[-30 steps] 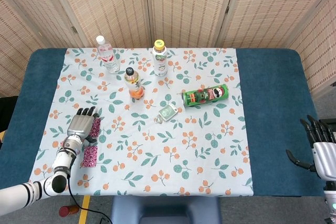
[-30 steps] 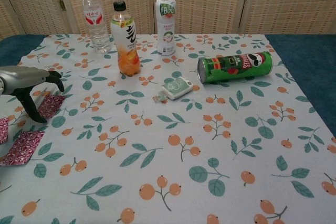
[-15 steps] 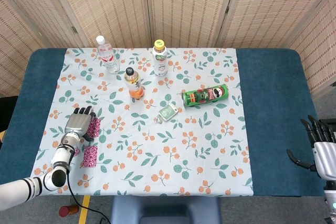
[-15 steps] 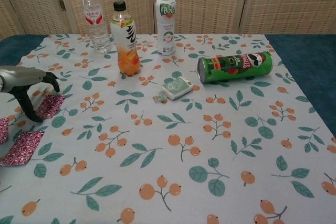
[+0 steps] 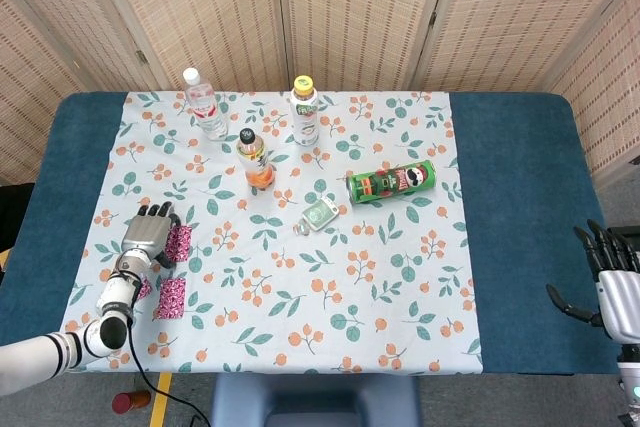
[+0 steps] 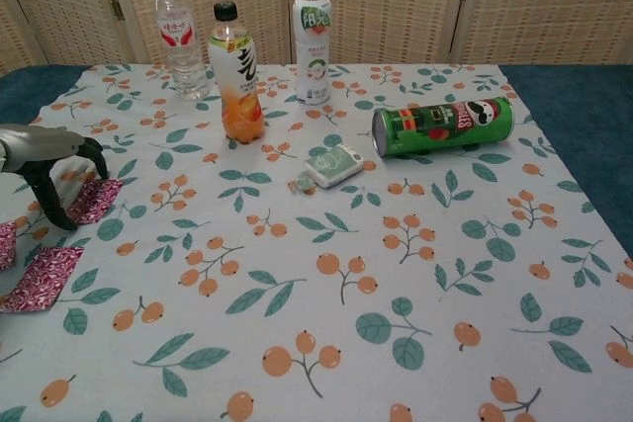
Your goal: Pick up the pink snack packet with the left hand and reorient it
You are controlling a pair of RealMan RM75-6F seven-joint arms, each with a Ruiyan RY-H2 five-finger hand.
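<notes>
Surface (image 5: 510, 197): three bottles upright at rear centre-left — water bottle (image 5: 204, 103) leftmost, yoghurt bottle (image 5: 304, 111) to its right, juice bottle (image 5: 255, 160) between and in front. Chips can (image 5: 392, 183) on its side right of centre; small packet (image 5: 321, 214) just front-left of it. Snack packets (image 5: 175, 269) at front left, beside left hand (image 5: 147, 237). Right hand (image 5: 612, 282) off the front-right edge.
</notes>
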